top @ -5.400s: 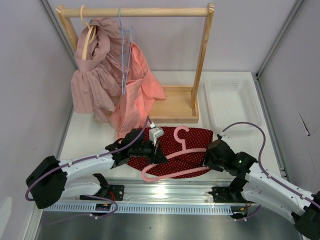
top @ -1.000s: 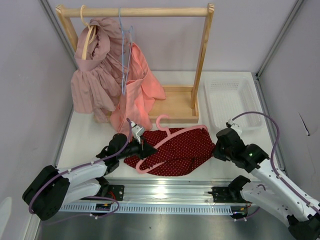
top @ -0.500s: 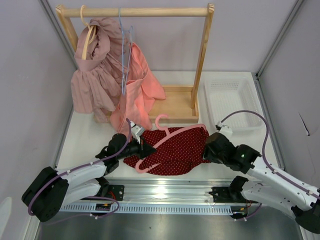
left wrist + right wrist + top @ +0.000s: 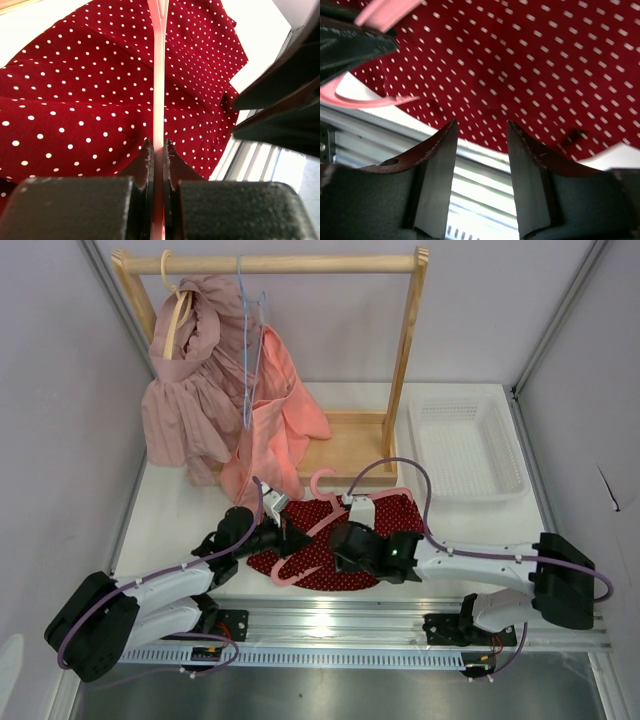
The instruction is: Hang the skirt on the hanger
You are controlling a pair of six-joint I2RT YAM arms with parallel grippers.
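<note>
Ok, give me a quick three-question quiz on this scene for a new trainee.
1. True or false: the left gripper is shut on the hanger.
2. At the skirt, the right gripper is: A) shut on fabric; B) open, holding nothing; C) shut on the hanger.
3. Short answer: what stands in the far right corner of the table?

Key: 1 true. 2 B. 3 the white basket.

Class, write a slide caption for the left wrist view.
The left jaws pinch the hanger, skirt spread behind.
</note>
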